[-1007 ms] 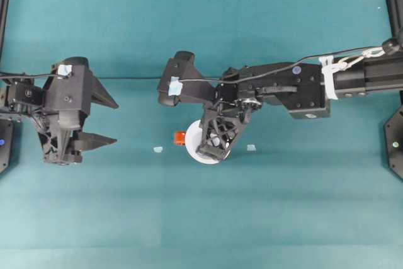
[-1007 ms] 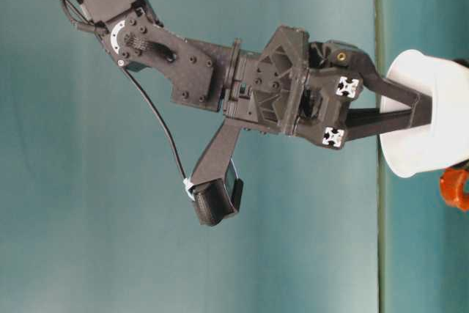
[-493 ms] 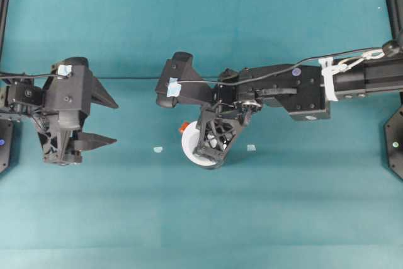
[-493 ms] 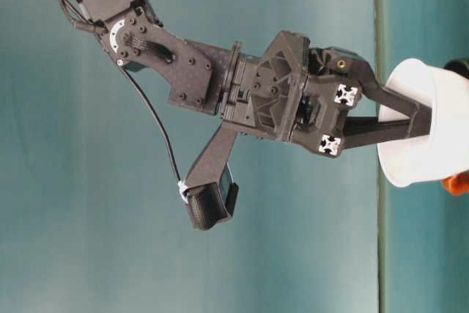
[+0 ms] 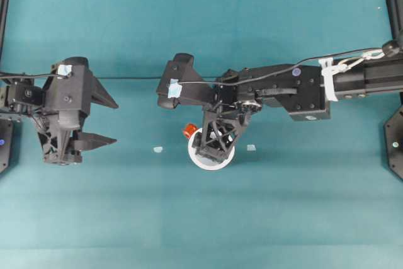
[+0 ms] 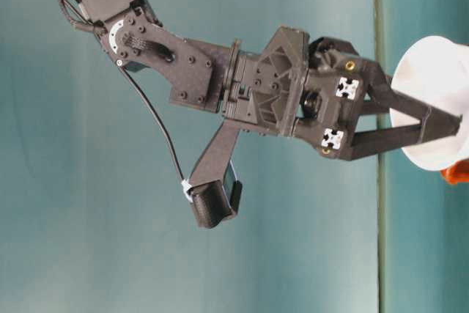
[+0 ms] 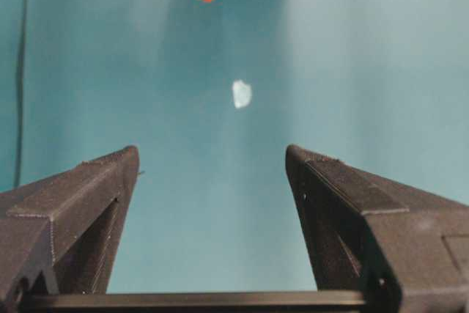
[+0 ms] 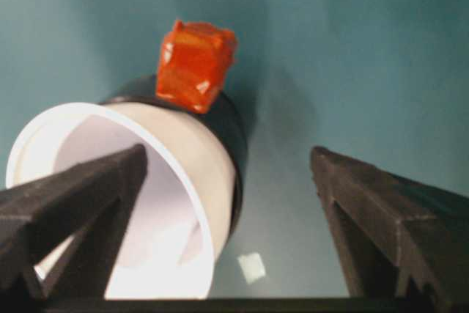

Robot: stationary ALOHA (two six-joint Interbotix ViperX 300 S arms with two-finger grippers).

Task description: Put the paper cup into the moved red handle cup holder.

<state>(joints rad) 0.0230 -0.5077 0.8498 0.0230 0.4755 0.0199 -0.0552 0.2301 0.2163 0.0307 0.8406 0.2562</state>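
While I've got the wrist feeds up, the thin white paper cup (image 8: 139,203) with its wide round rim looks seated inside the glossy black round holder with the chunky red-orange handle tab (image 8: 196,64), near the middle of the smooth teal table (image 5: 283,206). The right gripper (image 8: 227,210) has its ribbed matte black fingers spread wide, one finger inside the cup's mouth and the other outside, though I can't tell whether it touches the wall. The left gripper (image 7: 212,181) is open over bare table, a pale scrap (image 7: 242,94) beyond it, and there the holder is cut off at the frame edge.
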